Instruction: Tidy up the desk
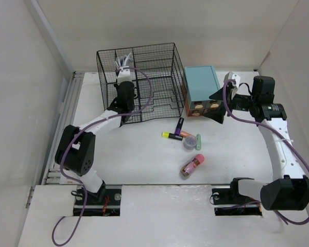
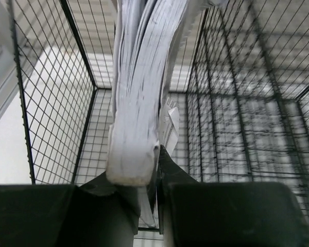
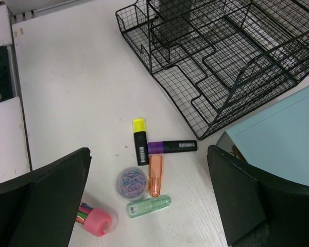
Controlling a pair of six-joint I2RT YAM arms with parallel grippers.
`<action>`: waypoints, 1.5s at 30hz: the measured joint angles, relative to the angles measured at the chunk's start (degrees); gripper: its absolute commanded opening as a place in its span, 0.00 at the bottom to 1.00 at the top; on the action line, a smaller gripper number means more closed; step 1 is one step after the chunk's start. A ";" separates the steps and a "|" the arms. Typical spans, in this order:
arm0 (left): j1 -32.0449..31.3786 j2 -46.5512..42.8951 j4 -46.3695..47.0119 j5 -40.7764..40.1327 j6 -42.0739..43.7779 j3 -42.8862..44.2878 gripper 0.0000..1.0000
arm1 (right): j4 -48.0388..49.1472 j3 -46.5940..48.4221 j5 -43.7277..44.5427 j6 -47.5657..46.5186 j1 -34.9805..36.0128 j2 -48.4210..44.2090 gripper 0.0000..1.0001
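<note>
My left gripper (image 1: 124,73) reaches into the left compartment of the black wire-mesh organizer (image 1: 154,77) and is shut on a bundle of white plastic forks, which stands upright from the jaws (image 2: 144,177). The right gripper (image 1: 219,106) hovers open with nothing in it, in front of the teal drawer box (image 1: 201,82), over the white desk (image 1: 134,159). In the right wrist view, loose items lie below the right gripper (image 3: 149,152): a yellow highlighter (image 3: 140,141), a purple highlighter (image 3: 172,147), an orange tube (image 3: 155,175), a green tube (image 3: 148,205) and a round tub of coloured clips (image 3: 131,182).
A pink-capped container (image 1: 192,165) lies alone nearer the front edge. The organizer's stepped trays (image 3: 221,56) stand beside the teal drawer box (image 3: 283,139). White walls border the desk on the left, back and right.
</note>
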 measured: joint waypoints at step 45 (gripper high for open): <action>4.35 -10.73 -20.48 2.69 -1.99 18.53 0.42 | -4.11 0.02 -1.22 -3.78 0.00 1.05 1.00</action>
